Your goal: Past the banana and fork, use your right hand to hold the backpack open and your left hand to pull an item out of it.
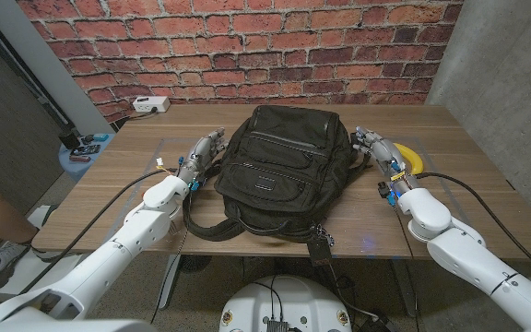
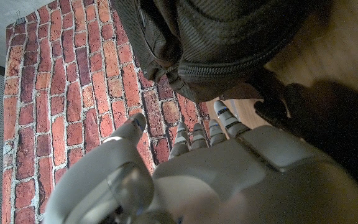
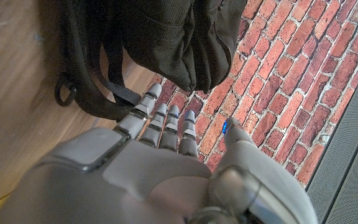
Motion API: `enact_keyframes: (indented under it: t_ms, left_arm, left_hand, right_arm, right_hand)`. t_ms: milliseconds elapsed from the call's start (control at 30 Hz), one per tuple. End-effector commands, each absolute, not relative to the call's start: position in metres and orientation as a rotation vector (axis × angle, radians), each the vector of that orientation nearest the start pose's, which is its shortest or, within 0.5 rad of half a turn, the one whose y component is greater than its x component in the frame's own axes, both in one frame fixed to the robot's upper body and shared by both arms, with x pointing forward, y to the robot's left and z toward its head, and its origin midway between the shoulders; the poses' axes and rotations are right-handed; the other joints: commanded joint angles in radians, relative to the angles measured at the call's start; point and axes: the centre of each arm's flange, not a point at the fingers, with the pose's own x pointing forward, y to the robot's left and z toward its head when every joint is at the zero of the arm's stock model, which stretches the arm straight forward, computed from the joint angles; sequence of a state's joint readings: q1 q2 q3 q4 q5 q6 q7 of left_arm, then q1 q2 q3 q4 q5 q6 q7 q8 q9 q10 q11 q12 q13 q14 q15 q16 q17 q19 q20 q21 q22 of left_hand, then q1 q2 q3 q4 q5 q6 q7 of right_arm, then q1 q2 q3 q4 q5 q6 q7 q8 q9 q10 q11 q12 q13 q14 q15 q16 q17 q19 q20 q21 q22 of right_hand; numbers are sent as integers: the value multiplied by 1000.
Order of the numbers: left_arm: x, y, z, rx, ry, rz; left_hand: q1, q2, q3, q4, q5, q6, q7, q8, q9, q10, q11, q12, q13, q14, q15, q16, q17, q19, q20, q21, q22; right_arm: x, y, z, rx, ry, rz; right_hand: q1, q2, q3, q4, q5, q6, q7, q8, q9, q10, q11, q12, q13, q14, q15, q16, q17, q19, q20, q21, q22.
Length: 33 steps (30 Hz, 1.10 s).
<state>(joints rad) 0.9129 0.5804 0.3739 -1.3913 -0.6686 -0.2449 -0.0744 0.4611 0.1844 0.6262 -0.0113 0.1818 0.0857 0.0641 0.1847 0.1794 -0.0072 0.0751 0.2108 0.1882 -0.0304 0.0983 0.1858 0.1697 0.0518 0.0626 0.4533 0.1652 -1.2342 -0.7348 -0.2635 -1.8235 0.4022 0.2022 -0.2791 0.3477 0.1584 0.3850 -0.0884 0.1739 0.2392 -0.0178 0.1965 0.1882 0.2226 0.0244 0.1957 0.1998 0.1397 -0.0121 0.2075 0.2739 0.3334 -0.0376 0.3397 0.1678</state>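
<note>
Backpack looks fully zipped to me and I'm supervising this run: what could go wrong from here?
The backpack lies flat with no opening showing, so the right hand may find nothing to hold open. The banana sits right beside that hand and could get knocked. A small tag hangs over the table's near edge; tugging by the left hand might drag the bag off.

Both arms: smooth white rounded shells, seams betw. segments. Black cable loops loose along each forearm to the wrist. Left hand [image 1: 199, 157] and right hand [image 1: 376, 151]: pale grey/silver, segmented fingers w/ dark bands at the joints, small blue and yellow bits near the wrists. Wrist views: back of each hand has a flat grey rectangular plate; right thumb shows a small blue dot.
</note>
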Motion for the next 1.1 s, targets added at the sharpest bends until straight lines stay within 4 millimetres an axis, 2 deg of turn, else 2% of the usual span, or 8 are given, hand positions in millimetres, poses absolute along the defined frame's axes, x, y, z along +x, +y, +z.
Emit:
enact_keyframes:
  t_ms: [33, 567, 833, 1100]
  left_arm:
    - [636, 287, -50, 11, -532, -287]
    - [633, 282, -44, 15, -544, -283]
    - [628, 276, -37, 25, -547, -276]
    - [621, 282, -37, 17, -556, -256]
  left_hand:
    - [13, 3, 2, -6, 4, 11, 0, 1, 1, 3, 3, 0, 2, 0, 7, 1, 4, 7, 2, -1, 5]
    - [20, 3, 4, -14, 6, 11, 0, 0, 1, 1, 5, -1, 2, 1, 8, 0, 3, 9, 2, -9, 5]
    - [22, 3, 4, -17, 6, 10, -1, 0, 1, 3, 4, -1, 2, 1, 7, 0, 3, 10, 2, -12, 5]
    - [24, 3, 4, -19, 6, 9, -1, 0, 1, 3, 6, -2, 3, 1, 7, 0, 4, 12, 2, -16, 5]
  right_arm:
    - [514, -288, -75, -255, -636, 50]
    - [487, -273, -68, -361, -660, 37]
    - [479, -272, -68, -376, -660, 21]
    - [473, -259, -66, -409, -661, 16]
  right_hand:
    - [11, 0, 0, -8, 7, 6, 2, 2, 6, 0, 9, 5, 4, -1, 1, 6, -1, 8, -4, -5, 2]
    - [30, -3, 6, -25, 10, 12, 7, 4, 6, 1, 9, 6, 3, -1, 3, 5, -9, 10, -4, -14, 2]
    - [38, -2, 10, -32, 12, 16, 12, 5, 6, 3, 13, 7, 3, -1, 4, 5, -13, 12, -2, -17, 3]
    - [45, -2, 12, -37, 13, 19, 12, 5, 6, 3, 16, 7, 3, 0, 6, 6, -15, 14, -1, -21, 3]
